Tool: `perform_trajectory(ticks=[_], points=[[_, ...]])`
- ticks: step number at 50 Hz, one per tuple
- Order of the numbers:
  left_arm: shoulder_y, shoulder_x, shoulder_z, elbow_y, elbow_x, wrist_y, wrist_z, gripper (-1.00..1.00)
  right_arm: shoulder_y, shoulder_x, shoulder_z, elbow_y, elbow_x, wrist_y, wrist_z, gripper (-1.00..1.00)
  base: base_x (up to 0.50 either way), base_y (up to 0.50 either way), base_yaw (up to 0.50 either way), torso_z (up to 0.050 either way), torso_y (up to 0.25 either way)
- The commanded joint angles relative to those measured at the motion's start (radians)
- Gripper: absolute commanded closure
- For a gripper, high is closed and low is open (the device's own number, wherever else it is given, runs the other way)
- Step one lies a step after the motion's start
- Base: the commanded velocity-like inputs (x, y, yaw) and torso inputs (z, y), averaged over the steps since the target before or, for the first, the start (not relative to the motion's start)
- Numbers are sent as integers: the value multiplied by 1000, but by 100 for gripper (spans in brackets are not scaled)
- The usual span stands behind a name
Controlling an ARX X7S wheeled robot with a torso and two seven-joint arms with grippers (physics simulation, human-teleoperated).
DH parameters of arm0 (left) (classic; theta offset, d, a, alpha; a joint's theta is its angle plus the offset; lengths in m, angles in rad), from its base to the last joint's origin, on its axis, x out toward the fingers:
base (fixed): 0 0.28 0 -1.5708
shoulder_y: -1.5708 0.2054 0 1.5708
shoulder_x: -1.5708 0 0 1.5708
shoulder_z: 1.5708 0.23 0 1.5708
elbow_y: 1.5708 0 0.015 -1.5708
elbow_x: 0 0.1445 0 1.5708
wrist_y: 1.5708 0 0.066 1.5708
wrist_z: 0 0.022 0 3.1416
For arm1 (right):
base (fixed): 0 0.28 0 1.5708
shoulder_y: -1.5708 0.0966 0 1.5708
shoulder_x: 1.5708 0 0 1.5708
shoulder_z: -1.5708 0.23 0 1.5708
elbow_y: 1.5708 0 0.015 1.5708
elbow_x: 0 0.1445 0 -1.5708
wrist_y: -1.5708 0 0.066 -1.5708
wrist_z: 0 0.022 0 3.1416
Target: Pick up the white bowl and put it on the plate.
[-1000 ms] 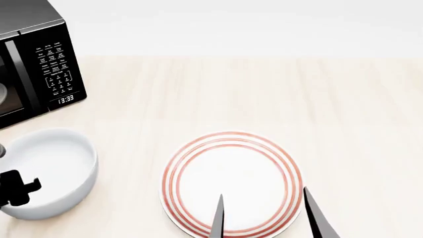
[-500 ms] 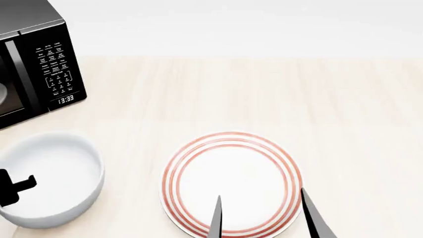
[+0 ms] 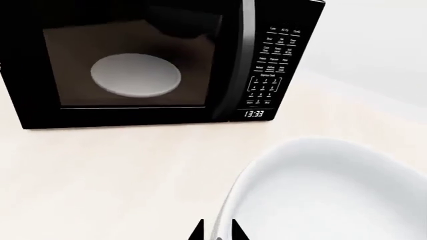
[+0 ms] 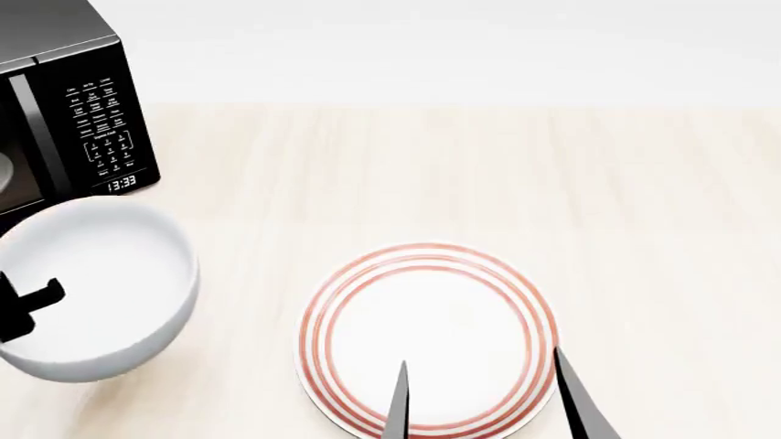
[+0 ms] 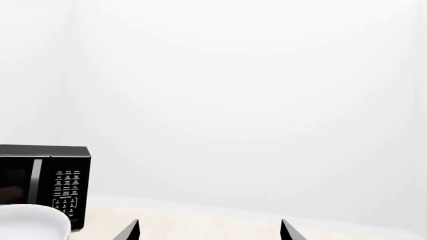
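Observation:
The white bowl [image 4: 104, 283] hangs above the table at the left, tilted, its rim pinched between my left gripper's [image 4: 27, 304] jaws. In the left wrist view the two black fingertips of the left gripper [image 3: 217, 234] are shut on the bowl's [image 3: 333, 195] rim. The bowl also shows in the right wrist view [image 5: 30, 220]. The plate [image 4: 427, 249], white with red rings, lies flat on the table to the bowl's right. My right gripper [image 4: 480, 361] is open and empty above the plate's near edge; it also shows in its own wrist view [image 5: 211, 224].
A black microwave [image 4: 68, 119] stands at the back left, just behind the bowl, with a pale dish [image 3: 135, 76] inside. It also shows in the right wrist view [image 5: 47, 172]. The light wooden table [image 4: 488, 174] reaches a white wall at the back.
The bowl has risen off the table in my left gripper and moved a little toward the microwave and to the right. The right gripper has barely moved.

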Motion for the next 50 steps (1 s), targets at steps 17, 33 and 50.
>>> perform_trajectory(ticks=[17, 33, 50], points=[[-108, 107, 300, 135, -162, -221, -59, 100, 1, -16, 22, 18, -2, -9, -19, -100, 0, 0, 0, 0, 1], [-183, 104, 559, 1, -461, -118, -237, 100, 1, -11, 22, 15, 3, -12, -14, -100, 0, 0, 0, 0, 1], [-230, 108, 779, -151, -671, 42, -313, 100, 3, -4, 35, 27, 21, -23, -11, -100, 0, 0, 0, 0, 1]])
